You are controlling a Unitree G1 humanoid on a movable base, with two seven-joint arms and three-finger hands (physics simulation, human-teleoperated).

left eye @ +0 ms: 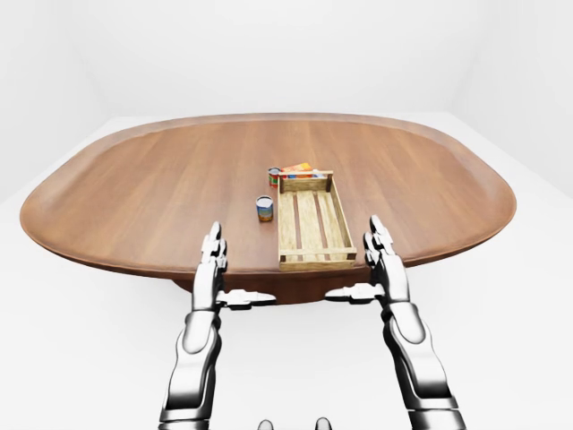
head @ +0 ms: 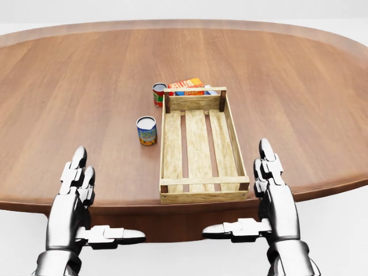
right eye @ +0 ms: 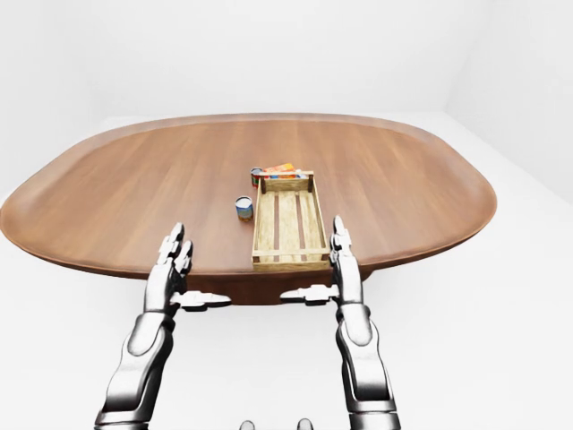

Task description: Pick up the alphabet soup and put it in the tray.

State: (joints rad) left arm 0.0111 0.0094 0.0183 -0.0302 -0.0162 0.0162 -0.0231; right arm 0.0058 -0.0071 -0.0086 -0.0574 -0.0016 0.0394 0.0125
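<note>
A small can with a blue and yellow label [head: 146,130], which I take for the alphabet soup, stands upright on the wooden table [head: 69,75], just left of the slatted wooden tray [head: 202,196]. The tray holds nothing. My left hand [head: 80,190] hovers open at the table's near edge, below and left of the can. At the tray's lower right corner my right hand [head: 270,184] is also open, fingers straight and thumb pointing inward. Neither hand touches anything.
A red-labelled can [head: 158,95] stands at the tray's upper left corner. An orange box [head: 187,84] lies just beyond the tray's top end. The oval table [left eye: 134,179] spreads wide on both sides, with white floor around it.
</note>
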